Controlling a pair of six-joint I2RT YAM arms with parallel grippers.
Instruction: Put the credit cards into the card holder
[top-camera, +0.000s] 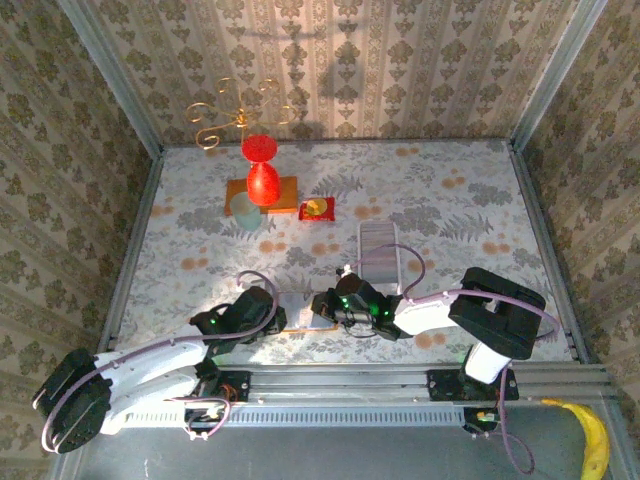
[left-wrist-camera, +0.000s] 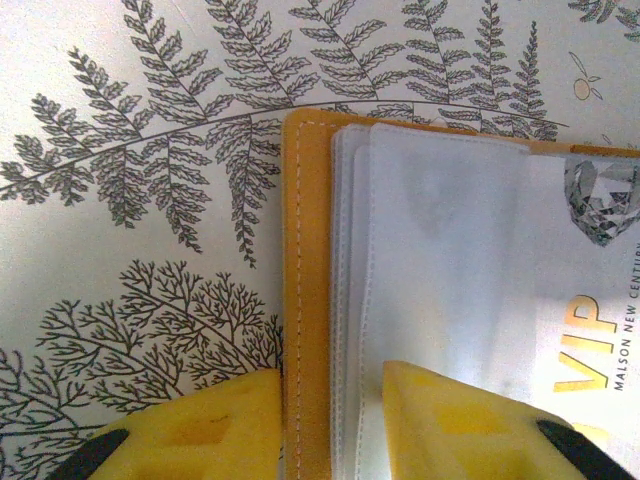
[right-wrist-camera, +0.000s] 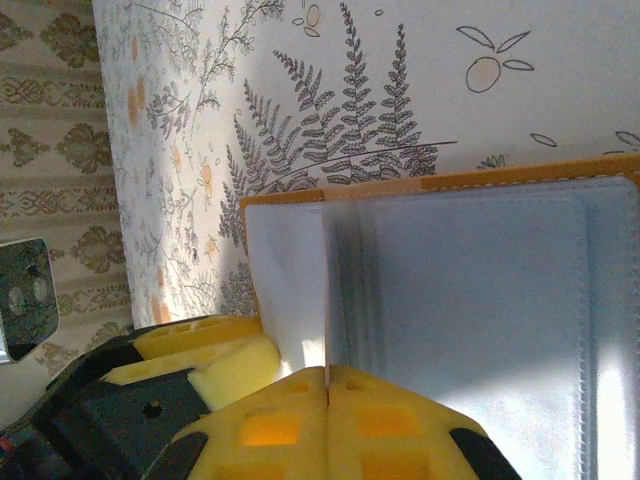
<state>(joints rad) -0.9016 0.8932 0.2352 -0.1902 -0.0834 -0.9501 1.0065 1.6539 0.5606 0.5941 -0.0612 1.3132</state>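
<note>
Note card holder (left-wrist-camera: 310, 300) open on bench (left-wrist-camera: 150, 150), near edge. Find left gripper (left-wrist-camera: 330, 378) with jaws spread astride its orange border, right gripper (right-wrist-camera: 328, 372) with jaws pinching a clear sleeve (right-wrist-camera: 450, 300). See VIP card (left-wrist-camera: 590, 330) among the sleeves.

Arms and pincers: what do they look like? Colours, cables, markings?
Left arm and right arm: white links, black joint housings, small green lights near the wrists. A thin lilac cable loops along each. Left pincer and right pincer: yellow fingers with square recesses, black at the base. No readable markings.
</note>
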